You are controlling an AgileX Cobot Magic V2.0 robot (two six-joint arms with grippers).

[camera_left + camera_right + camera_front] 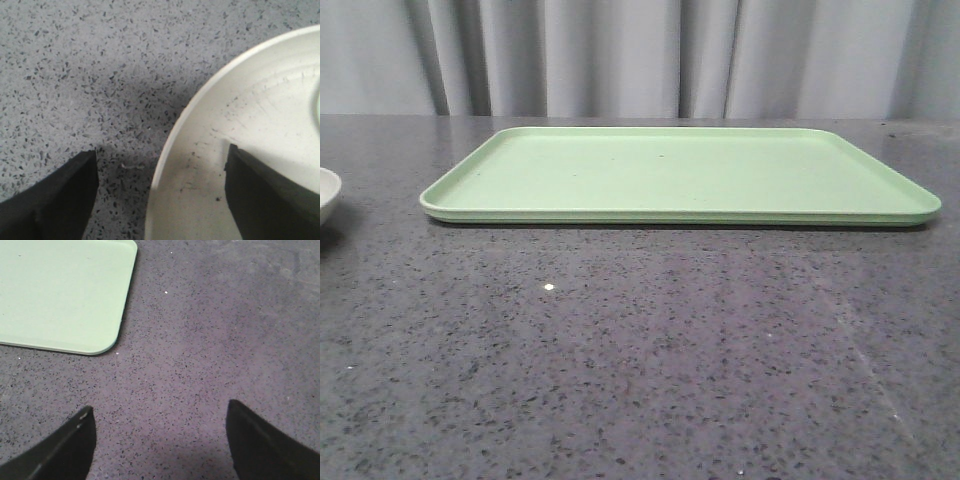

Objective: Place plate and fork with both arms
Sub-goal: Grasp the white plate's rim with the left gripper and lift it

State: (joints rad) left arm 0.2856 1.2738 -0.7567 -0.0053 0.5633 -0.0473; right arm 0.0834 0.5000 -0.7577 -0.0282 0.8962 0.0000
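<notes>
The cream plate (325,195) shows only as a sliver at the left edge of the front view, resting on the table. In the left wrist view the plate (260,125) fills one side, and my left gripper (161,160) is open and straddles its rim: one finger over the plate's inside, the other over the bare table. My right gripper (159,412) is open and empty above bare table, beside a corner of the green tray (60,295). The fork is out of view. Neither arm shows in the front view.
The flat light-green rectangular tray (500,212) lies across the middle of the dark speckled table (650,360) with nothing on it. Grey curtains (640,55) hang behind the table's far edge.
</notes>
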